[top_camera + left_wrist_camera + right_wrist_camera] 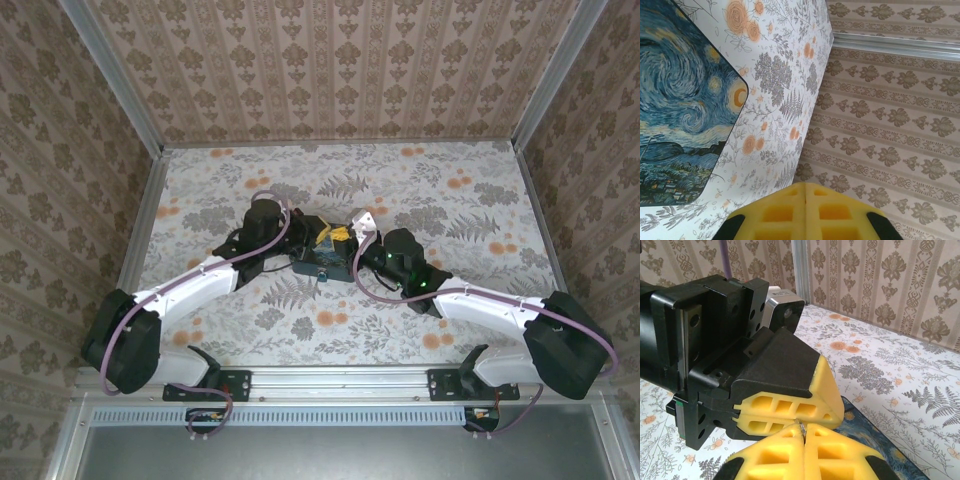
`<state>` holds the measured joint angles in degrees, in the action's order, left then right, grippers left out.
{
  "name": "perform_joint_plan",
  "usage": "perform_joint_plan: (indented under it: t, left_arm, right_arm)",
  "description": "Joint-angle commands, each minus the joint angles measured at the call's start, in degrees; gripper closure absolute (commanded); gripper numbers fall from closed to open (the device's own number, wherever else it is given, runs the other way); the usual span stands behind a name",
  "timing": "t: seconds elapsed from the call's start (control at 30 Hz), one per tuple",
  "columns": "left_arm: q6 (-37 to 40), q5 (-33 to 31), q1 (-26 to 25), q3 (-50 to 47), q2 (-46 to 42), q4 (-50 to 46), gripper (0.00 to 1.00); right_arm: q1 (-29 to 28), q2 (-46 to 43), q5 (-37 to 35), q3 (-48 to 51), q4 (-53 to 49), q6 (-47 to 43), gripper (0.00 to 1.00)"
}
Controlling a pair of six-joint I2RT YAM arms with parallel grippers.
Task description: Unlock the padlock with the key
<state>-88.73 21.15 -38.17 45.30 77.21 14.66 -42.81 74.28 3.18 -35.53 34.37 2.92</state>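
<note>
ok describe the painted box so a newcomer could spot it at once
On the floral table, follow the left arm and right arm to where they meet. The painted box lies flat there, a rectangle with rounded corners. Its swirling blue night sky and yellow-orange moon set it apart from the table's flowers.

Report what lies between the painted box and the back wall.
Bare floral tabletop only, between painted box and back wall; top external view shows it.
</note>
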Motion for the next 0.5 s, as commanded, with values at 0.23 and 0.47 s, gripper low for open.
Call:
perform_joint_plan:
  t: [0.23,0.47]
  left_arm:
    - [4.13,-0.62,0.61,0.32,1.1,2.76,1.0]
    - [17.47,-3.77,3.95,-0.1,-1.96,0.47,1.0]
  right_arm:
    - [0.17,-2.66,-0.95,-0.57,-0.86,2.37,0.59]
    - [8.75,-10.55,5.41,4.18,0.12,17.99,0.46]
